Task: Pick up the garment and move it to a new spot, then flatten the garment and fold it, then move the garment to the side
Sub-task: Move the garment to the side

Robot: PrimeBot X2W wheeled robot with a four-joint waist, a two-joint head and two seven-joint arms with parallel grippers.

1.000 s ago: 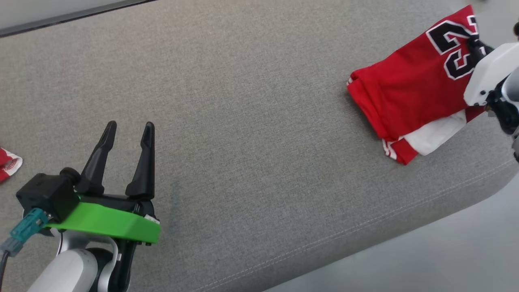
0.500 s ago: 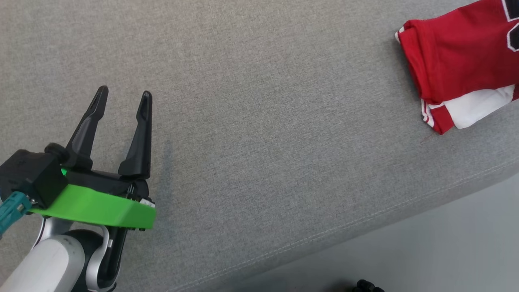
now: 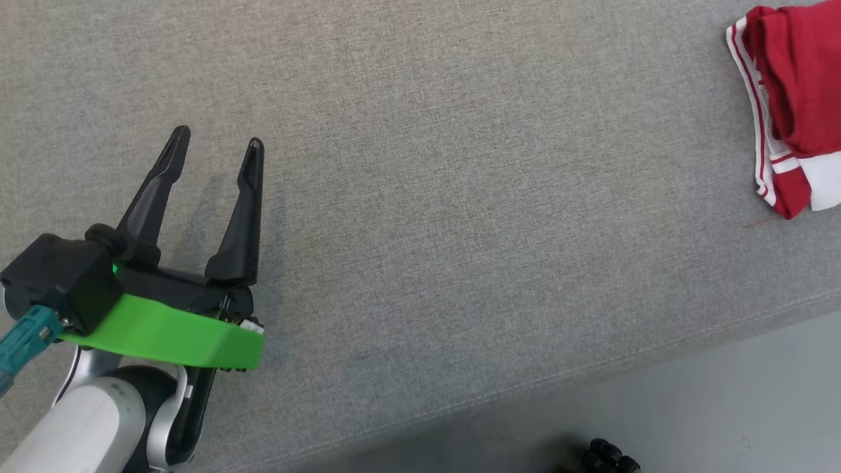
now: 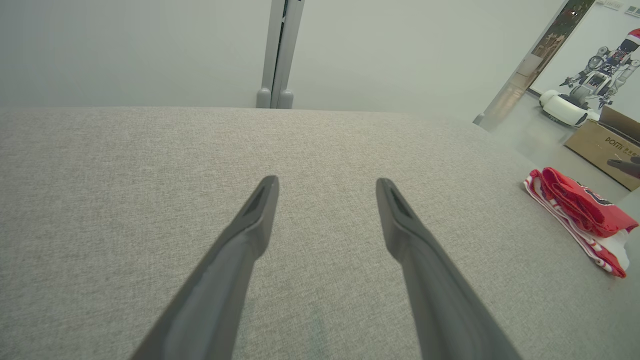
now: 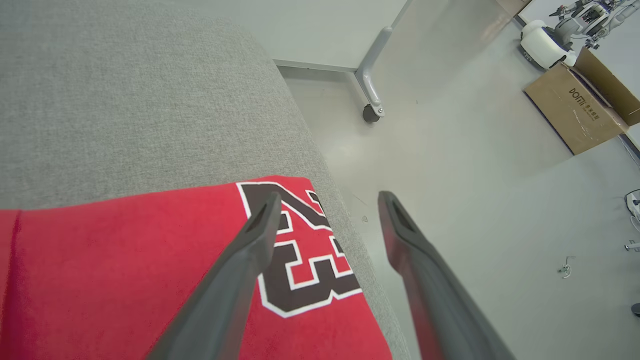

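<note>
red jersey [image 3: 798, 85]: lying folded at upper right, seemingly set aside | right gripper [image 5: 328, 197]: hovering over it, fingers apart, empty | left gripper [image 3: 217, 138]: waiting lower left, fingers apart

A grey fabric cushion [image 3: 460, 197] carries a folded red garment [image 3: 798, 98] at its right end.

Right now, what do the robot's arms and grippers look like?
The left gripper has two long, tapering black fingers above a bright green plate. A black box beside it carries a teal connector. The forearm is white with silver trim. The right gripper has matching dark fingers.
</note>
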